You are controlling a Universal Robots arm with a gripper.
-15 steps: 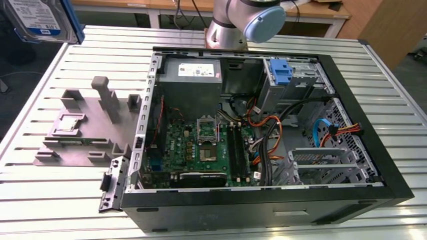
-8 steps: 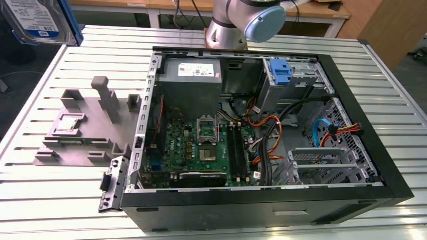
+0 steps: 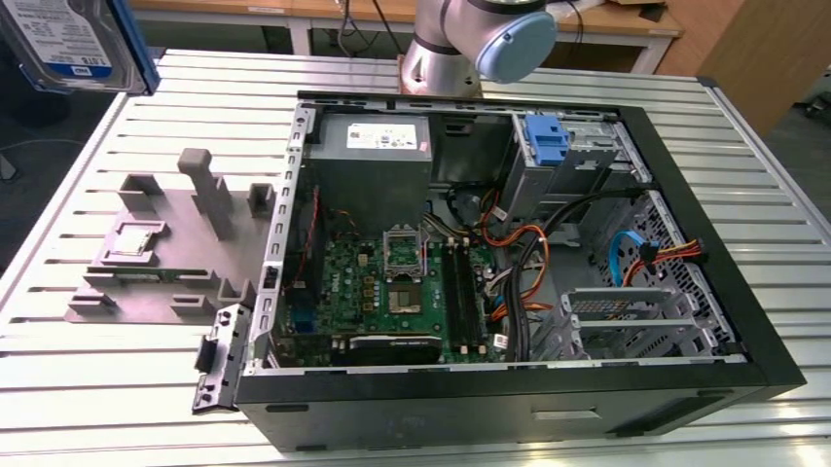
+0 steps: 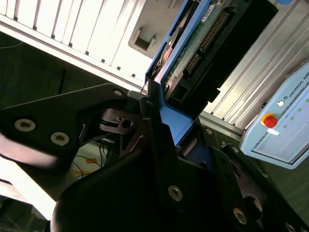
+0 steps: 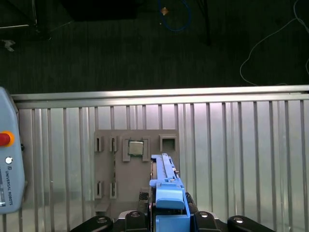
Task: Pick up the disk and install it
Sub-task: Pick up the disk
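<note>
Silver slatted table [image 3: 104,389] carries 1 open computer case [image 3: 520,409], with a grey holder [image 3: 169,253] just beside it at 9 o'clock in the exterior view. The disk [image 3: 72,44] hangs high at 10 o'clock there, off the table. In the second wrist view the gripper [image 4: 176,116] has its jaws clamped on the disk's edge. 1 small chip [image 3: 136,241] sits in the holder.

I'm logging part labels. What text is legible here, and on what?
Nothing I can quote reliably.
Label on the disk: print too small.
Label on the power supply: too small.
Grey pendant: brand lettering, cut off at the edge in the second wrist view.
</note>
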